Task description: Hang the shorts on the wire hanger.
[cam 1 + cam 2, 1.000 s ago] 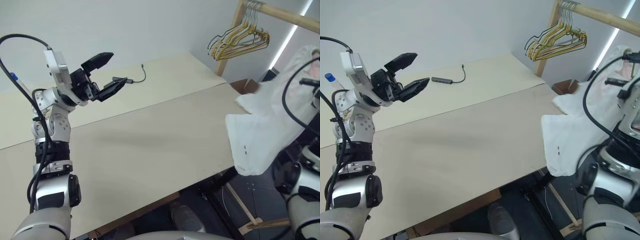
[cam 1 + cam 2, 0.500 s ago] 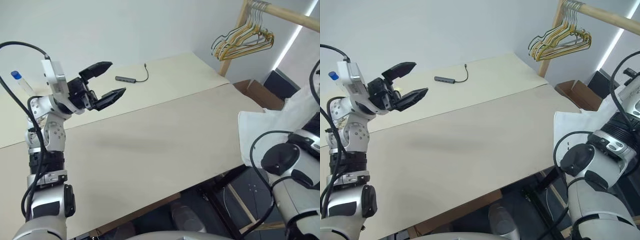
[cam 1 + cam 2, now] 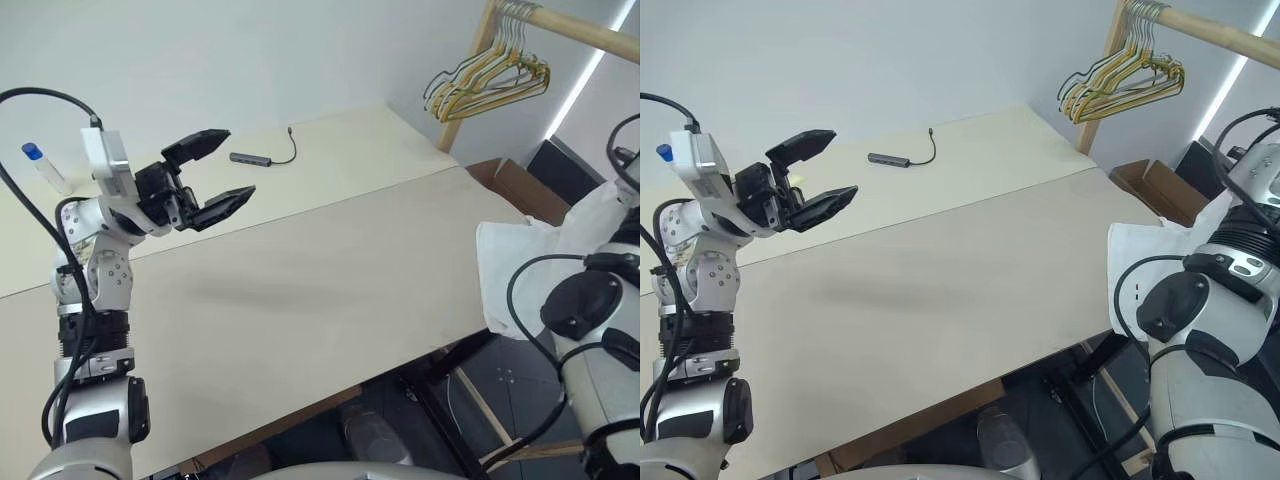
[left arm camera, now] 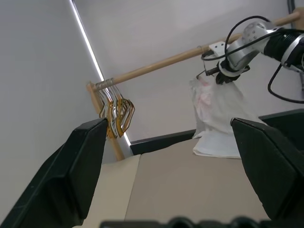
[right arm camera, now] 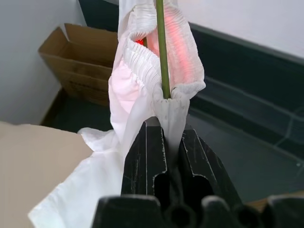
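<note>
Spanning scene, beige counter [image 3: 300, 290]; white shorts [image 5: 137, 95] hanging off its right end, waistband and wire hanger [image 5: 161, 47] pinched in closed right hand [image 5: 165, 142]. Left hand [image 3: 222, 172] raised over counter, spread wide, empty.

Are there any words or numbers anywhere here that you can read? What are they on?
None can be read.
The shorts show only a faint pink print near the waistband, with no letters to make out.
The tiny dark marks near the hem are too small to read.
The cardboard box has faint printing on its side, too blurred to read.
</note>
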### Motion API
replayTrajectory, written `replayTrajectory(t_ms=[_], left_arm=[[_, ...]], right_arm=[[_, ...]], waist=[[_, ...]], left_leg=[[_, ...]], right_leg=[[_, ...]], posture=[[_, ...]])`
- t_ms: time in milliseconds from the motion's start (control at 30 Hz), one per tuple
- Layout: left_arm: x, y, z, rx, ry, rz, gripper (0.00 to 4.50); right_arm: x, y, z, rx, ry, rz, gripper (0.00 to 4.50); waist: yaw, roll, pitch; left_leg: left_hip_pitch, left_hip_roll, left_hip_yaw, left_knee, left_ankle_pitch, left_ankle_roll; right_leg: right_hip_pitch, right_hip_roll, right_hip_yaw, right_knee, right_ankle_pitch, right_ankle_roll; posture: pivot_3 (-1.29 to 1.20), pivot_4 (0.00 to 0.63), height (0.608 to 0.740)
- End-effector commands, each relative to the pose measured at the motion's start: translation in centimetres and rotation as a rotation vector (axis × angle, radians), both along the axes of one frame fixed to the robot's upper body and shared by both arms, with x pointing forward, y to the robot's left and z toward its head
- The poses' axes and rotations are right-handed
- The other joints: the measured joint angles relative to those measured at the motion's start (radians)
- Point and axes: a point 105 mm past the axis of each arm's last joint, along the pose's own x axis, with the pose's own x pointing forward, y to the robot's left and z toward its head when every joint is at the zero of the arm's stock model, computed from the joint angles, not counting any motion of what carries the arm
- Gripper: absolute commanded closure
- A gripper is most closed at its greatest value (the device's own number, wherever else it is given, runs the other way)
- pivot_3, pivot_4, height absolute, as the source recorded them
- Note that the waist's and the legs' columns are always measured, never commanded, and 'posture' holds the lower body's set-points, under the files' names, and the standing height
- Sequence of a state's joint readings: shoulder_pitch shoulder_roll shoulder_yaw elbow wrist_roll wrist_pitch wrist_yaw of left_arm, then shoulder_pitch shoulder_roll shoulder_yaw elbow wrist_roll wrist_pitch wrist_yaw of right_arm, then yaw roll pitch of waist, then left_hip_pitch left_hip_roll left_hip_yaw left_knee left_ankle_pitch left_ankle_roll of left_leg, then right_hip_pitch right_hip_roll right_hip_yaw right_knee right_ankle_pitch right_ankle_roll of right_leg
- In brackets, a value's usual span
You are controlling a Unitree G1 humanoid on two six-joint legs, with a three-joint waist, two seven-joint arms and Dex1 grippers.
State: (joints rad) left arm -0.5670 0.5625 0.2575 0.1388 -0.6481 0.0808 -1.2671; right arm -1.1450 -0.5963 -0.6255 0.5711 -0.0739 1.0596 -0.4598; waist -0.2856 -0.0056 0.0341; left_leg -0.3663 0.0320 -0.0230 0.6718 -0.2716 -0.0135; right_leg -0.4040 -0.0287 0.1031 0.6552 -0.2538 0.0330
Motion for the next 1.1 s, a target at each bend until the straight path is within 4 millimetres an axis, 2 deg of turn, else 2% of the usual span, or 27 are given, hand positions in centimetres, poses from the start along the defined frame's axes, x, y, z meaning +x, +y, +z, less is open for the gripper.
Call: replayTrajectory(t_ms=[33,167,400,633,833,967,1100], left_arm=[[-0.7,0.1,0.8,-0.010,-0.039,-0.004,0.00],[-0.8,0.1,0.8,-0.021,-0.038,-0.002,0.00],[-1.0,0.2,0.7,-0.021,-0.035,0.005,0.00],[-1.1,0.2,1.1,-0.017,-0.035,-0.013,0.00],[-1.0,0.2,1.1,-0.014,-0.036,-0.013,0.00],[-0.8,0.5,0.9,-0.008,-0.033,0.019,0.00],[-0.7,1.4,0.2,0.018,-0.016,0.089,0.00]], right_arm=[[-0.4,-0.4,1.2,-0.073,0.000,-0.022,3.78],[-0.5,-0.4,1.4,-0.155,0.045,-0.039,2.58],[-1.1,0.1,2.9,-0.336,0.055,-0.116,0.03],[-1.6,1.8,5.0,-0.496,0.001,-0.186,0.03],[-1.6,5.3,9.3,-0.865,-0.095,-0.197,0.03],[0.2,9.2,11.1,-1.023,-0.253,-0.002,0.03],[3.7,13.6,10.7,-1.056,-0.318,0.325,0.03]], waist=[[0.004,0.000,0.000],[0.015,0.000,0.000],[0.036,0.000,0.000],[0.050,0.000,0.000],[0.054,0.000,0.000],[0.053,0.000,0.000],[0.053,0.000,0.000]], left_leg=[[0.000,0.000,0.000,0.000,0.000,0.000],[0.000,0.000,0.000,0.000,0.000,0.000],[0.000,0.000,0.000,-0.001,0.000,0.000],[0.001,0.000,0.000,-0.001,0.000,0.000],[0.006,0.000,0.000,-0.001,0.000,0.000],[0.007,0.000,0.000,-0.002,0.000,0.000],[0.009,0.000,0.000,-0.002,0.000,0.000]], right_leg=[[0.000,0.000,0.000,0.000,0.000,0.000],[0.000,0.000,0.000,0.000,0.000,0.000],[0.000,0.000,0.000,-0.001,0.000,0.000],[0.000,0.000,0.000,0.000,0.000,0.000],[0.000,0.001,0.000,-0.002,0.000,0.000],[0.000,0.001,0.001,-0.002,0.000,0.000],[0.002,0.001,0.001,-0.002,0.000,0.000]], posture=[[-0.15,0.000,0.740],[-0.15,0.000,0.740],[-0.13,0.000,0.740],[-0.13,0.000,0.740],[-0.12,0.000,0.740],[-0.11,0.000,0.740],[-0.08,0.000,0.740]])
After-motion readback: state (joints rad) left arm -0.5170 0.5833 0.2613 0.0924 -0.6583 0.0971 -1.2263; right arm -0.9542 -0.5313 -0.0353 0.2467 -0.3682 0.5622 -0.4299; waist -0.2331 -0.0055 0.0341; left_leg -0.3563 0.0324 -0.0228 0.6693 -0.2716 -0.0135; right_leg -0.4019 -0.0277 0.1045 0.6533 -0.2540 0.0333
